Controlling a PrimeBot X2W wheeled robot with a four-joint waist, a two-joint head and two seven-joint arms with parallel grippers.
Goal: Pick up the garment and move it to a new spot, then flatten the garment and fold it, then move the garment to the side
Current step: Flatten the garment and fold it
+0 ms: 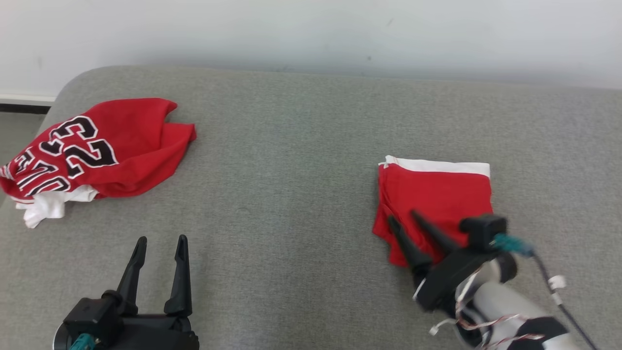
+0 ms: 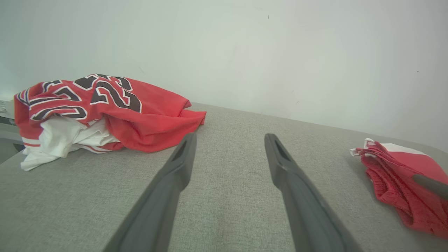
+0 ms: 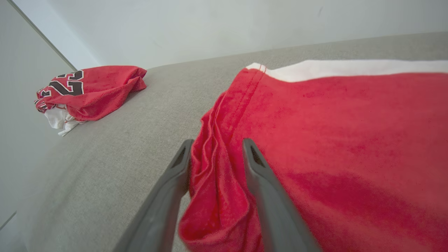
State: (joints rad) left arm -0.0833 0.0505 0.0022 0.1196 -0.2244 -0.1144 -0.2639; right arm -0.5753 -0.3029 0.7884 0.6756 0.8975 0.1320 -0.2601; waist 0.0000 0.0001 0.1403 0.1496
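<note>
A folded red garment [image 1: 437,199] with a white band along its far edge lies flat on the right of the grey surface [image 1: 291,194]. My right gripper [image 1: 402,217] is at the garment's near-left edge. Its fingers are apart and straddle a bunched fold of that edge [image 3: 217,164], one finger [image 3: 178,171] outside the cloth and the other moving above it. The cloth lies between them and is not lifted. At the lower left, my left gripper [image 1: 162,239] stands open over bare surface, holding nothing.
A crumpled red jersey [image 1: 97,150] with black and white numbers, white cloth under it, lies at the surface's far-left corner, also seen as the red jersey [image 2: 105,108]. A pale wall [image 1: 311,34] runs behind. The surface's left edge drops off beside the jersey.
</note>
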